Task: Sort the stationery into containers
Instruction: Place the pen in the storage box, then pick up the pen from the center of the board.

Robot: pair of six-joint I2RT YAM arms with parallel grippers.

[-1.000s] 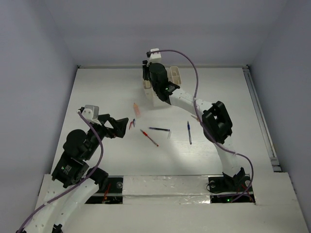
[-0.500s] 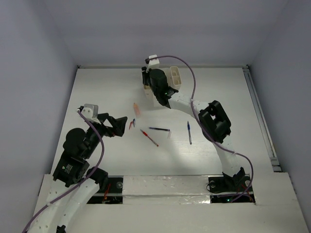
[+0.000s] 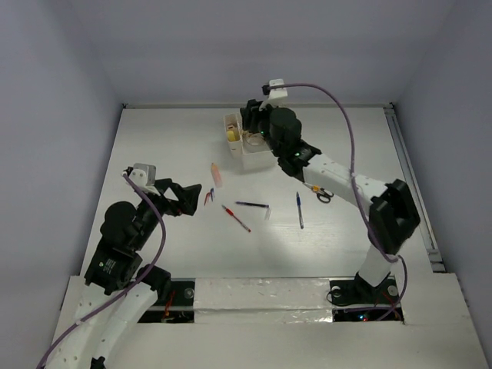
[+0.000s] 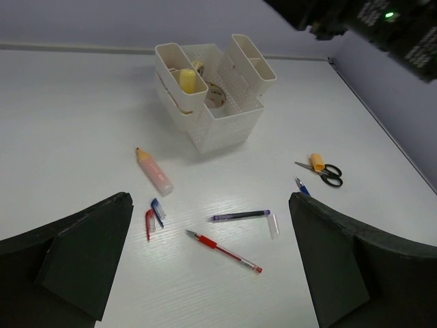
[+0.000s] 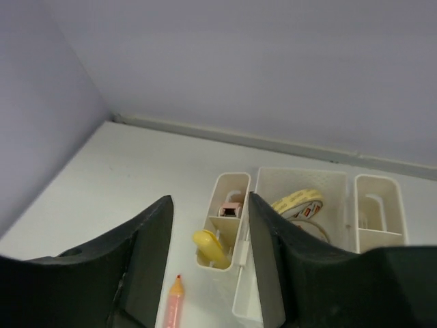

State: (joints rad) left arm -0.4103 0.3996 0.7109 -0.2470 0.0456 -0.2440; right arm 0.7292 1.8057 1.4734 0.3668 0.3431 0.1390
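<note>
Right gripper (image 5: 209, 213) was shifted right, above organizer (image 3: 247, 151), fingers spread, nothing held; yellow stick (image 5: 210, 246) was noted in organizer's left compartment, perhaps an eraser (image 5: 231, 208) behind. Left gripper (image 4: 210, 205) was left unmoved, spread

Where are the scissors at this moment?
In the top external view the scissors lie on the table right of centre, just right of the blue pen and outside the white organizer.

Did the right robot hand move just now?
Yes. The right gripper swung rightward, away from the pink stick, uncovering the left end of the white organizer.
</note>
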